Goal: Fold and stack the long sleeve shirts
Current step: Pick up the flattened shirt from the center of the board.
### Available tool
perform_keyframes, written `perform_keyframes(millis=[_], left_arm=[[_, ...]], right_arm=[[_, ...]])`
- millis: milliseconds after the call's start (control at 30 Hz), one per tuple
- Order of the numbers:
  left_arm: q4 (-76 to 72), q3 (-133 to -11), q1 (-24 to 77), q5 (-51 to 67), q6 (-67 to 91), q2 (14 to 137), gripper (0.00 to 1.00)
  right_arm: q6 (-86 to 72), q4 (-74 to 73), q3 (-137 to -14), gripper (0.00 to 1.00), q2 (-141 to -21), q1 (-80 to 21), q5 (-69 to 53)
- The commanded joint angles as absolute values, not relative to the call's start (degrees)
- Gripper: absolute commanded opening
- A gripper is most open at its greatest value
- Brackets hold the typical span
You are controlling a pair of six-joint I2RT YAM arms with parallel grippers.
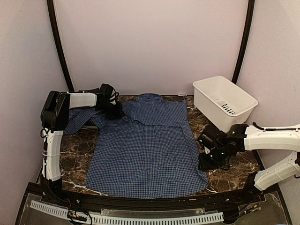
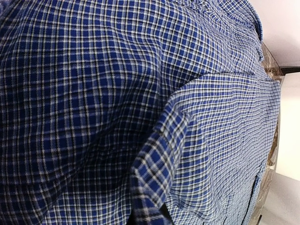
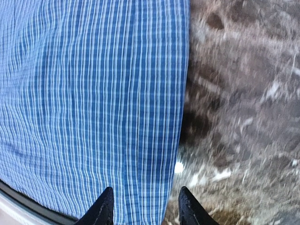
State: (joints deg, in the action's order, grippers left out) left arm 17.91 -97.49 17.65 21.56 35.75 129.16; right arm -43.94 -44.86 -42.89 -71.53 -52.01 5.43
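The blue shirt with fine white check (image 1: 147, 150) lies spread flat on the dark marble table (image 1: 77, 152), collar at the back. My left gripper (image 1: 115, 111) is at its left shoulder, shut on a raised fold of the sleeve (image 2: 159, 154); cloth hides most of the jaws in the left wrist view (image 2: 147, 218). The left sleeve (image 1: 79, 119) trails under the left arm. My right gripper (image 1: 207, 157) is open and empty, low over the shirt's right edge (image 3: 93, 93), one finger over cloth and one over marble (image 3: 147, 208). The dark check shirt is out of view; a bit of the red shirt shows under the left sleeve.
A white plastic basket (image 1: 225, 101) stands at the back right, behind the right arm. Bare marble (image 3: 243, 117) shows right of the shirt's edge. A black rail (image 1: 140, 202) runs along the table's near edge.
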Motion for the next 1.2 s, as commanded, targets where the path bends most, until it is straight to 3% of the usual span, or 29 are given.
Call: perform_keyframes(millis=[0,533,733,967,1167], left_arm=[[19.8,-99.9,18.0,22.3,34.3,128.2,0.00],[21.1,-103.6,18.0,22.0,34.2,128.3,0.00],[22.5,-106.5,18.0,21.9,33.8,128.4,0.00],[24.5,-112.1,18.0,22.5,32.6,129.1,0.00],[24.2,-119.0,17.9,24.1,31.7,129.0,0.00]], right_arm=[[-49.9,-52.9,-42.8,0.42,-69.7,-57.1,6.1],[-53.3,-56.7,-47.7,0.37,-79.8,-67.9,12.0],[-52.5,-55.4,-48.8,0.24,-81.4,-68.1,13.4],[-50.3,-53.3,-49.6,0.00,-81.4,-69.0,12.6],[-47.3,-47.7,-52.1,0.00,-80.0,-69.0,10.2]])
